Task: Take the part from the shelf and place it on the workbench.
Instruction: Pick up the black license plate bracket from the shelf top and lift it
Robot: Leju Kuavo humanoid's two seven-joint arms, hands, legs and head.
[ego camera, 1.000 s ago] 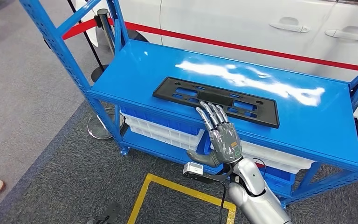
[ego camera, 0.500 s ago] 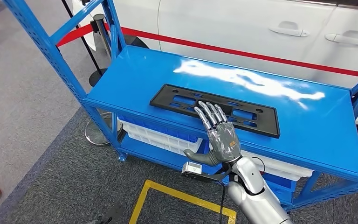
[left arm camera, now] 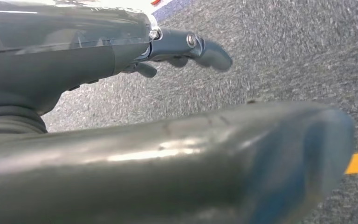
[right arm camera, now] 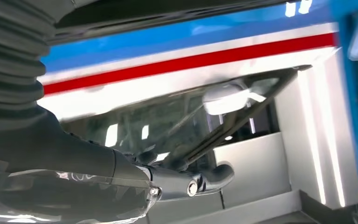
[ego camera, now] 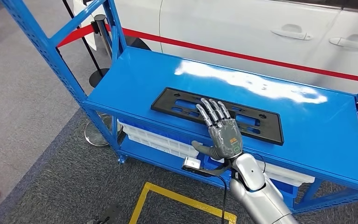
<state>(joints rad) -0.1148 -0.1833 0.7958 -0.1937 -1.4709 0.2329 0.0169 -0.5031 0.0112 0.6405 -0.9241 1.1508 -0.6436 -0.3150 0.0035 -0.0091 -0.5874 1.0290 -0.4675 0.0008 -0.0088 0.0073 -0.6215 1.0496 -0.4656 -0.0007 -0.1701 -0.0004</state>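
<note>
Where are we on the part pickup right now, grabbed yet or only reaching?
Only reaching. Done: the right hand is over the blue shelf, fingers spread flat above the black part, near its middle. In hand: nothing; the part lies flat on the shelf top, with no fingers around it. The left hand hangs over grey carpet, holding nothing. Left: grip the part, lift it, carry it to the workbench and set it down.

I see bright, even light; glare streaks the shelf (ego camera: pixel 242 84) toward 1 o'clock. Both wrist views are blurred up close.
</note>
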